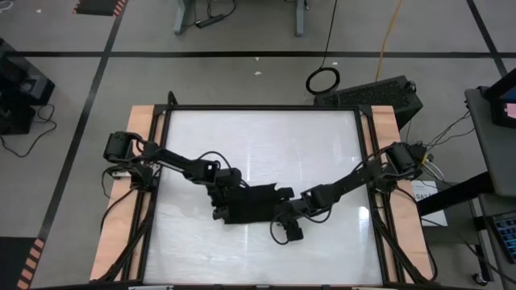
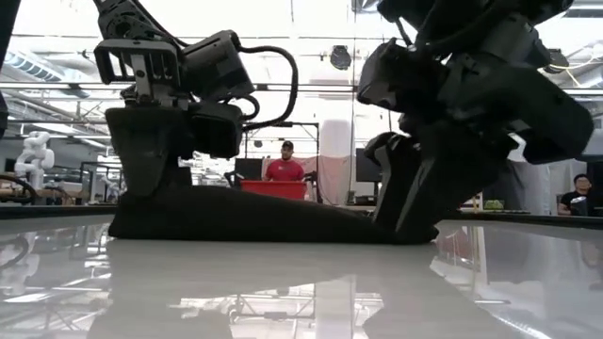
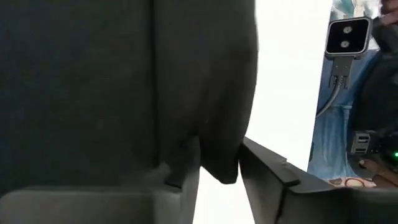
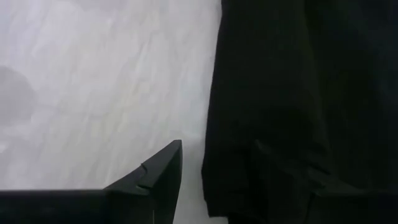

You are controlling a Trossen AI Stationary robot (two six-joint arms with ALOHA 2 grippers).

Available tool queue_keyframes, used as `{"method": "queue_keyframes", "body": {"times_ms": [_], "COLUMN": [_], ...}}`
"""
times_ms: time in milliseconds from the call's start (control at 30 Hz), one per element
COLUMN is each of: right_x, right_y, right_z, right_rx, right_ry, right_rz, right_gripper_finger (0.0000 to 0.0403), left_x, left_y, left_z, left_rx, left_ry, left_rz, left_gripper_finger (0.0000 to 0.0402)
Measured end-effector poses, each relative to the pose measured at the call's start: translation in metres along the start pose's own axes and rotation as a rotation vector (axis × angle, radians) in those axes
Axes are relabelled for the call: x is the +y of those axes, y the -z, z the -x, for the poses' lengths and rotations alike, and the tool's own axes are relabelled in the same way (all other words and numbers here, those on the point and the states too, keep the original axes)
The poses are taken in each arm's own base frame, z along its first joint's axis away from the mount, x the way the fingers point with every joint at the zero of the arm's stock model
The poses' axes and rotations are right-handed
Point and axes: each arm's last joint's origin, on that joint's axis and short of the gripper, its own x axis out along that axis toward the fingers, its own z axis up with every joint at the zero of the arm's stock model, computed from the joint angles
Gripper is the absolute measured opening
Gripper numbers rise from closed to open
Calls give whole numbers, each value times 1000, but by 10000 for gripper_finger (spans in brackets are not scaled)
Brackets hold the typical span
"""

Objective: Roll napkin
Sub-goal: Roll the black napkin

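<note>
Napkin (image 1: 254, 203) between both pincers

The napkin (image 1: 251, 204) is plain black cloth, gathered into a low, elongated bundle lying flat on the white surface (image 1: 266, 137), slightly toward six o'clock from its centre. It runs lengthwise from nine o'clock to three o'clock. From table height it (image 2: 245, 215) forms a long flat mound, with only the left end raised.

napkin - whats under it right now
The white tabletop lies under the napkin. Both the left gripper and right gripper are at its ends; anything beneath is covered.
</note>
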Motion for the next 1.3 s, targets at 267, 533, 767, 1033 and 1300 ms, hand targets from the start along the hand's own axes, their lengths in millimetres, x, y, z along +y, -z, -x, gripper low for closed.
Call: {"method": "queue_keyframes", "body": {"times_ms": [267,533,767,1033,1300], "right_x": [-5,-12,-16,-17,-18], "right_y": [0,-1,-2,-2,-2], "right_z": [-5,-6,-6,-6,-7], "right_rx": [1,1,-3,0,2], "right_ry": [-9,-15,-27,-41,-43], "right_rz": [-71,-104,-150,-153,-174], "right_gripper_finger": [175,171,171,171,171], "left_x": [-21,-73,-103,-116,-87], "left_y": [-8,-10,12,28,32], "left_z": [8,9,-17,-32,-45], "left_rx": [28,70,75,52,170], "left_ry": [-35,-223,-508,-725,-674], "left_rz": [-123,-472,-778,-923,-870], "left_gripper_finger": [161,162,162,162,162]}}
